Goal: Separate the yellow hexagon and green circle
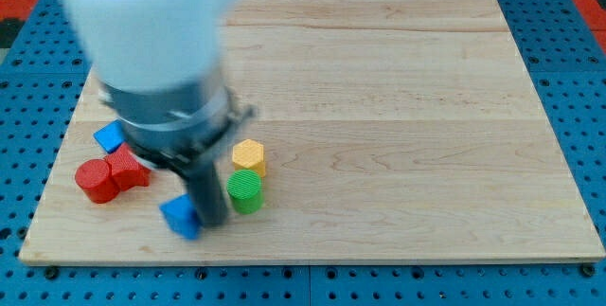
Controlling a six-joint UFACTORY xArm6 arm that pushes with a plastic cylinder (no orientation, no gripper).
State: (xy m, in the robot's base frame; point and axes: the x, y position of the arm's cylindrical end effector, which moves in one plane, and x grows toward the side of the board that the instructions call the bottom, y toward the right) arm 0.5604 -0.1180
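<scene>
yellow hexagon point(248, 154) and green circle point(245, 191), there's your pair, and they're touching, hexagon stacked right above the circle in the view, both sitting in the lower left-centre of the wooden table point(398, 117). the hexagon shows its flat yellow top, the circle its ribbed green side, and you can see no gap between them.

now look just to the view's left of the green circle: your tip point(212, 223) comes down there, the dark rod standing close beside the circle, looks like it's almost brushing its left edge, though the blur makes contact hard to call. the tip sits a touch lower in the view than the circle and well below the hexagon.

pressed up against the rod's left side you've got a blue block point(180, 217), shape unclear, tilted, near the table's bottom edge. further to the view's left, two red blocks huddle together, a rounder one point(95, 181) and a lumpier one point(127, 168) touching it. above those, another blue block point(110, 137) peeks out from beneath the arm's housing.

that big pale, blurred housing point(151, 31) fills the upper left of the view and hides part of the table. no claw on this rig, just the rod, so there's no spread or pinch to tell you.
</scene>
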